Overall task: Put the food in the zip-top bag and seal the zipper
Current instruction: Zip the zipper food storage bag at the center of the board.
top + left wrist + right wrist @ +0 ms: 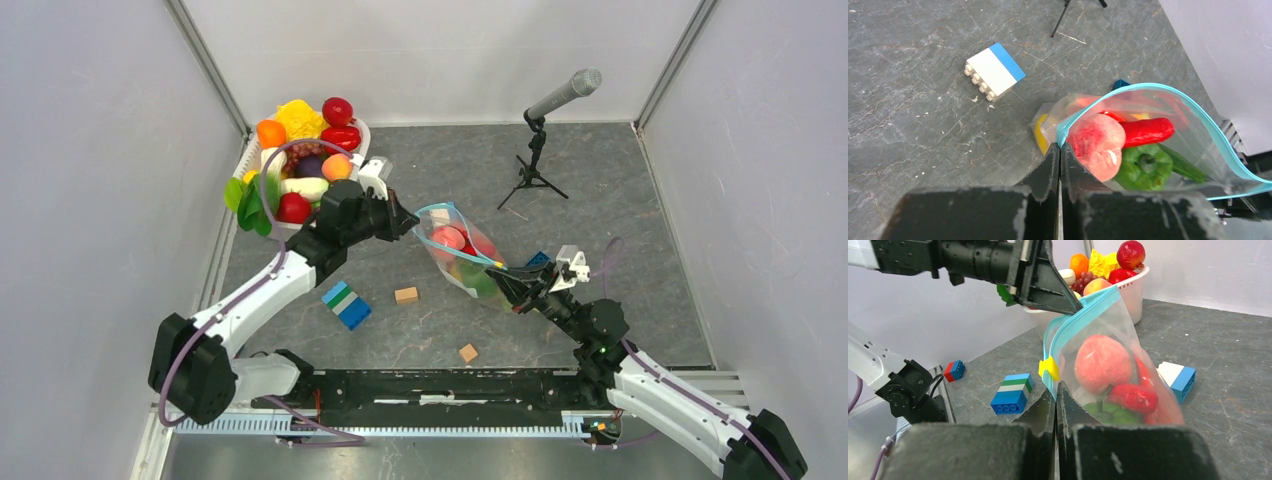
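Note:
The clear zip-top bag [470, 268] hangs stretched between my two grippers above the floor. Inside it are food pieces: a pink peach [1095, 145], a red pepper [1147, 131] and a green pepper [1143, 167]. The light-blue zipper [1148, 86] gapes open in a loop in the left wrist view. My left gripper [410, 222] is shut on the far end of the zipper [1060, 147]. My right gripper [503, 275] is shut on the near end [1056, 387], just below a yellow slider [1049, 368].
A white tub [365, 135] heaped with more toy food stands at the back left. A microphone on a tripod [545, 130] stands at the back right. A blue-green-white block [346, 304], a white-blue block [993, 71] and two tan cubes [406, 294] [468, 352] lie on the floor.

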Robot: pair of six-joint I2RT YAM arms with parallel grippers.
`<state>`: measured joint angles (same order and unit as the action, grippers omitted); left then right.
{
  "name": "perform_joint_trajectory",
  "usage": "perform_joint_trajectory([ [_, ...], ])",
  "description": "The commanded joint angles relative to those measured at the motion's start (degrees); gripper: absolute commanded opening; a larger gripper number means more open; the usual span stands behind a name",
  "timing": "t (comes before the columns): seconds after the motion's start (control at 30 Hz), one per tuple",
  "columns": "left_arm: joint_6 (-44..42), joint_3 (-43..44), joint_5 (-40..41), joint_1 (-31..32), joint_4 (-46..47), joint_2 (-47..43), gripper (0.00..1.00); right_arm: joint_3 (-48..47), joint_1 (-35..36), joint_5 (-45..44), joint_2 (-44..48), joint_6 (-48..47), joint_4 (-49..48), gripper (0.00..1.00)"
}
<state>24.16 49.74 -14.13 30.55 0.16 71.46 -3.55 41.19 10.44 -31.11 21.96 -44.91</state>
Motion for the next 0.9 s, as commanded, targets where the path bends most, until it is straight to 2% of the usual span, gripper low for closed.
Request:
perform_joint_trajectory([
  [0.0,-1.07,4.82,2.11,-0.22,-3.99,-7.34,0.02,0.02,-0.07,-1.04,1.17,-1.79,-0.69,0.0],
  [0.2,-4.09,6.4,6.83,-0.22,-10.31,-12.64,0.03,-1.44,-0.06,-0.94,-1.54,-2.79,-1.39,0.0],
  [0.23,-4.41,6.43,7.16,-0.22,-11.81,-12.61,0.08,-1.66,-0.06,-0.83,-2.32,-2.71,-1.78,0.0],
  [0.27,-4.64,6.49,7.54,-0.22,-13.11,-12.5,0.26,-1.94,-0.08,-0.74,-3.12,-2.54,-2.15,0.0],
  [0.3,-4.92,6.59,8.14,-0.18,-14.69,-12.62,0.39,-2.09,-0.08,-0.64,-4.0,-2.49,-2.44,0.0],
  [0.37,-5.67,6.6,8.99,-0.22,-16.57,-13.65,0.48,-2.49,-0.06,-0.2,-5.59,-2.33,-3.17,0.0],
  [0.47,-7.19,6.94,10.06,-0.18,-18.06,-16.13,0.71,-2.85,-0.1,0.55,-7.48,-2.43,-4.09,0.0],
  [0.53,-8.79,7.17,9.67,-0.22,-18.42,-17.57,0.79,-2.99,-0.06,0.68,-7.99,-2.97,-4.1,0.0],
  [0.67,-13.86,8.8,2.79,-0.2,-18.47,-18.56,0.9,-3.7,-0.06,0.24,-7.68,-4.5,-2.73,0.0],
  [0.73,-15.62,10.1,-3.19,-0.22,-17.39,-18.34,0.93,-4.21,-0.1,0.11,-7.56,-5.13,-1.64,0.0],
  [0.8,-16.39,11.26,-10.81,-0.21,-14.79,-17.6,0.95,-4.63,-0.06,0.2,-7.48,-5.59,-0.82,0.0],
  [0.87,-17.5,12.14,-21.96,-0.17,-10.8,-16.0,0.96,-4.66,-0.06,0.38,-7.54,-5.55,-0.73,0.0],
])
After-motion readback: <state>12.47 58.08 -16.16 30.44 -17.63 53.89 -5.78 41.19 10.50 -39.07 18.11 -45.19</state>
